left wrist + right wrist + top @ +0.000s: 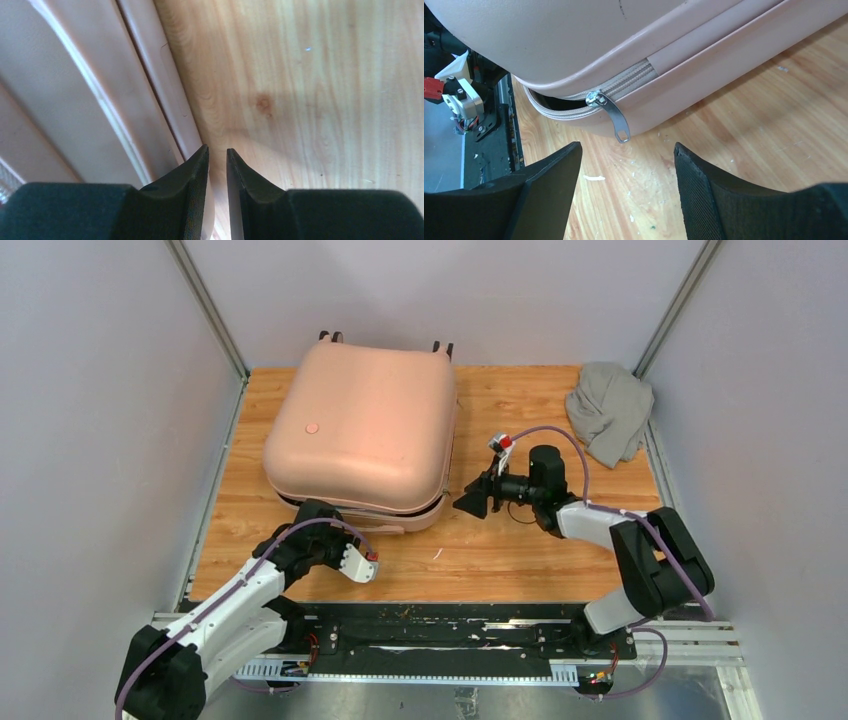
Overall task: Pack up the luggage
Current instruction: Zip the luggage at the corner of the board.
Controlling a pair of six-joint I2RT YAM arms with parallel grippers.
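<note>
Zipping shut looks like your step: the luggage (360, 430) lies far left, its zipper pull (616, 120) just ahead of your wide-open, empty right gripper (626, 150) (left gripper (218, 155) nearly closed at the near rim, hold unclear); next, pinch that pull squarely

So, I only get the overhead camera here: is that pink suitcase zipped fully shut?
Observer: No. The right wrist camera shows the zipper pull sitting at a corner of the suitcase, and the zip gapes open to its left in that view.
Operator: Is the right pincer holding that pull?
Observer: No. The right pincer is spread wide, and the pull hangs ahead of it, untouched.
Operator: And the left one?
Observer: The left pincer has its fingers nearly together at the suitcase's lower rim. I can't tell whether they pinch anything.
</note>
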